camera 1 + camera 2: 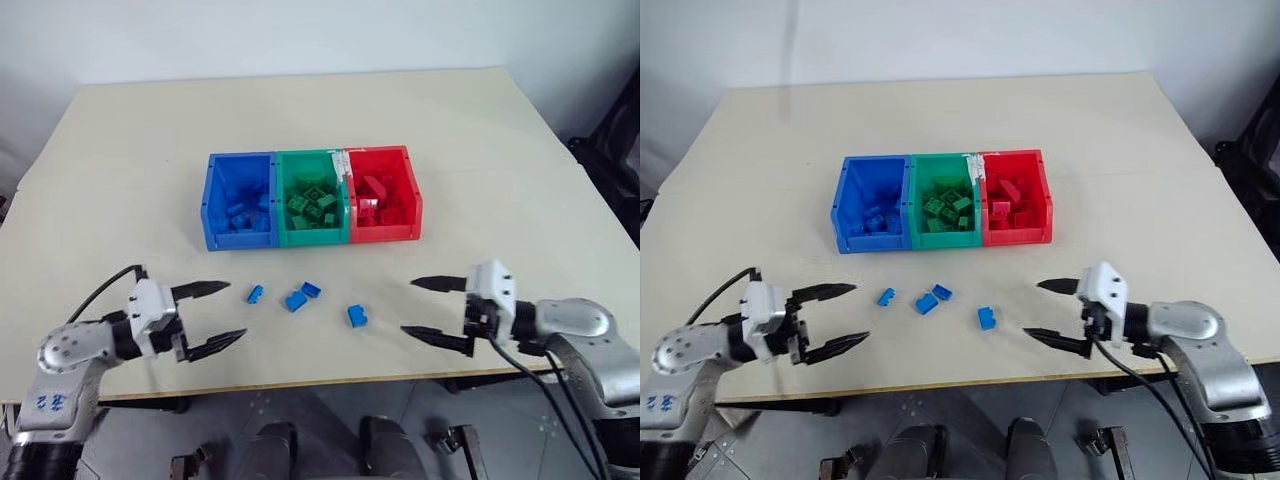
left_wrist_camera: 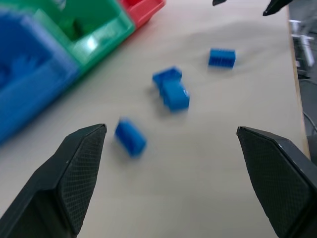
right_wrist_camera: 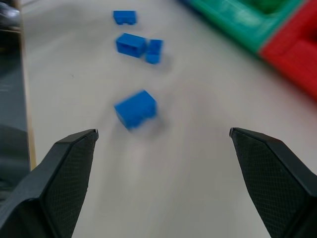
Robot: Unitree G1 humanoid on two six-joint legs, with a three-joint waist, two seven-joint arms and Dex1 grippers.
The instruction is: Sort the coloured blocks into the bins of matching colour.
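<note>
Three joined bins (image 1: 311,238) sit mid-worktop (image 1: 500,150), beyond both grippers. Left gripper (image 1: 220,315) and right gripper (image 1: 428,308), jaws spread and empty, face each other, likely staging pickups. Four blue blocks (image 1: 295,299) lie between them, unsorted.
</note>
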